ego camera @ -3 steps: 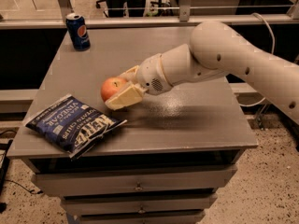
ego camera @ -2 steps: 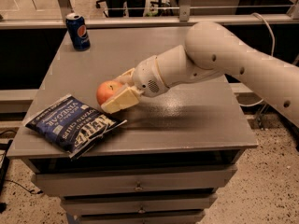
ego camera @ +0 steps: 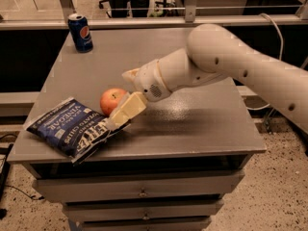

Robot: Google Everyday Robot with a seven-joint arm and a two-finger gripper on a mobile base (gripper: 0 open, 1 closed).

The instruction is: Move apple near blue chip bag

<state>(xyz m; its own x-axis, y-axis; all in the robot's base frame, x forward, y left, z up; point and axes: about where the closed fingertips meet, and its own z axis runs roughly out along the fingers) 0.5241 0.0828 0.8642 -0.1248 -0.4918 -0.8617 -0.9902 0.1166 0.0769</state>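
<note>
While the arm reaches in from the right across the table, the gripper sits low over the front left part of the tabletop, pointing left and slightly downward. The jaws stand open: the lower finger lies along the right side of the apple, and the upper finger is clear of the fruit, with a visible gap between them.

The apple sits low at the tabletop, between the two fingers and touching only the lower one. It is just beside the upper right edge of the chip bag. Whether apple and bag touch cannot be told, since the lower finger covers that spot.

The chip bag lies flat near the front left corner of the table, angled, with its white lettering facing up. The tip of the lower finger overlaps the bag's right end.

A soda can stands upright at the rear left corner, well apart from the apple and the bag. Drawers run across the front below the tabletop.
</note>
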